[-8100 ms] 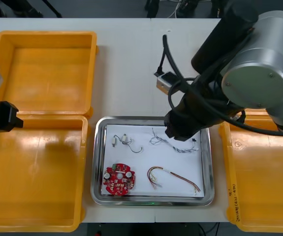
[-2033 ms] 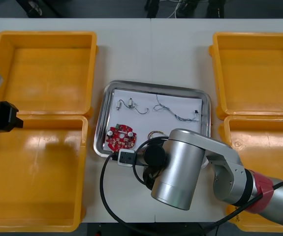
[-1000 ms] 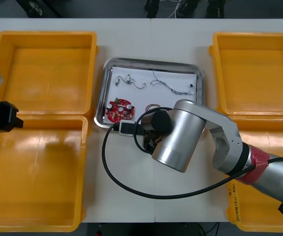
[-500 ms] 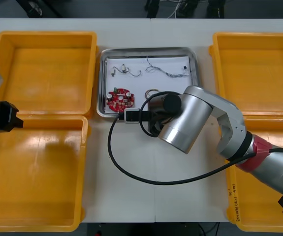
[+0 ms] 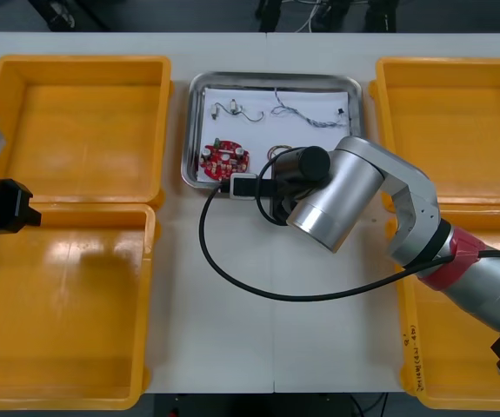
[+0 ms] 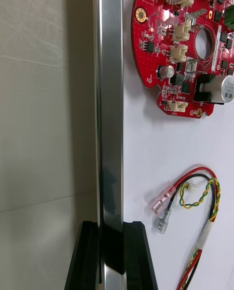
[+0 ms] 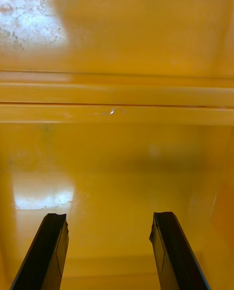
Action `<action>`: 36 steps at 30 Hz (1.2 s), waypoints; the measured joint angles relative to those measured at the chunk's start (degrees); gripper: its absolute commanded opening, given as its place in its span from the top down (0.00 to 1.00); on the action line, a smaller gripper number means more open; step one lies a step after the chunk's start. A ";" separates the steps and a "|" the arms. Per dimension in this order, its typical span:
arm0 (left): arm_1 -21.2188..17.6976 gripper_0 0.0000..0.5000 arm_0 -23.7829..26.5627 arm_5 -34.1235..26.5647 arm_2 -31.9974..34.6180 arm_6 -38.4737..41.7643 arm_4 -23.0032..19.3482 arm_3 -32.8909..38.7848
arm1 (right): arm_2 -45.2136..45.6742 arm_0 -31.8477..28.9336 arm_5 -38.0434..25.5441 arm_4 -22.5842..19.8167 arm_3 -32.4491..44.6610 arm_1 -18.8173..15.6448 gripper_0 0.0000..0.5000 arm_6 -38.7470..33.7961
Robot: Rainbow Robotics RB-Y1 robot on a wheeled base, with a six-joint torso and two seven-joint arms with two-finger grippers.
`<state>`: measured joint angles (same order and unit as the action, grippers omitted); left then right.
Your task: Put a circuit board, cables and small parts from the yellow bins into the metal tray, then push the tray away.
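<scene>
Surfaces: metal tray (image 6: pixel 109 100) has a polished, mirror-bright rim and a white, matt, paper-like floor. Yellow bins (image 5: pixel 80 122) are smooth glossy plastic with glare patches. Circuit board (image 6: pixel 151 61) has a red lacquered face. Right arm housing (image 5: pixel 336 195) is satin silver metal. Table (image 5: pixel 258 295) is light and matt.

This looks like an electronics lab or assembly workshop. A plain light tabletop (image 5: pixel 258 330) carries open yellow bins (image 5: pixel 80 59) along its left and right edges. A shiny tray (image 5: pixel 271 77) near the far edge holds a round red board (image 5: pixel 224 158) and thin cables (image 5: pixel 306 114), sorted on white. A silver robot arm (image 5: pixel 336 195) reaches over the tabletop.
</scene>
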<state>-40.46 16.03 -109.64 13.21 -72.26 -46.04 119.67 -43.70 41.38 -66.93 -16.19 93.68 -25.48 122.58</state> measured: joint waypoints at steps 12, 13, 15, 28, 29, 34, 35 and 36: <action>0.00 0.00 0.00 0.00 0.00 0.00 0.00 0.00 | 0.44 2.20 6.25 0.04 -5.08 -0.01 1.00 0.00; 0.00 0.00 0.00 0.00 0.00 0.00 0.00 0.00 | 0.46 2.36 6.69 0.04 -5.48 -0.01 1.00 0.00; 0.00 0.00 0.00 0.00 0.00 0.00 0.00 0.00 | 0.48 2.80 7.68 0.04 -6.42 -0.01 1.00 0.00; 0.00 0.00 0.00 0.00 0.00 0.00 0.00 0.00 | 0.59 6.14 10.41 -1.23 -11.70 -0.01 1.00 0.14; 0.00 0.00 0.00 0.00 0.00 0.00 0.00 0.00 | 0.59 6.37 10.41 -1.42 -11.94 -0.01 1.00 0.17; 0.00 0.00 0.00 0.00 0.00 0.00 0.00 0.00 | 0.59 7.21 10.70 -2.12 -13.19 -0.01 1.00 0.21; 0.00 0.00 0.00 0.00 0.00 0.00 0.00 0.00 | 0.59 7.47 10.94 -2.60 -13.61 -0.01 1.00 0.22; 0.00 0.00 0.00 0.00 0.00 0.00 0.00 0.00 | 0.60 7.75 11.23 -3.17 -14.03 -0.02 1.00 0.25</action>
<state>-40.46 16.03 -109.64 13.21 -72.26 -46.04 119.68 -43.10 49.13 -55.70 -19.36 79.66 -25.50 122.83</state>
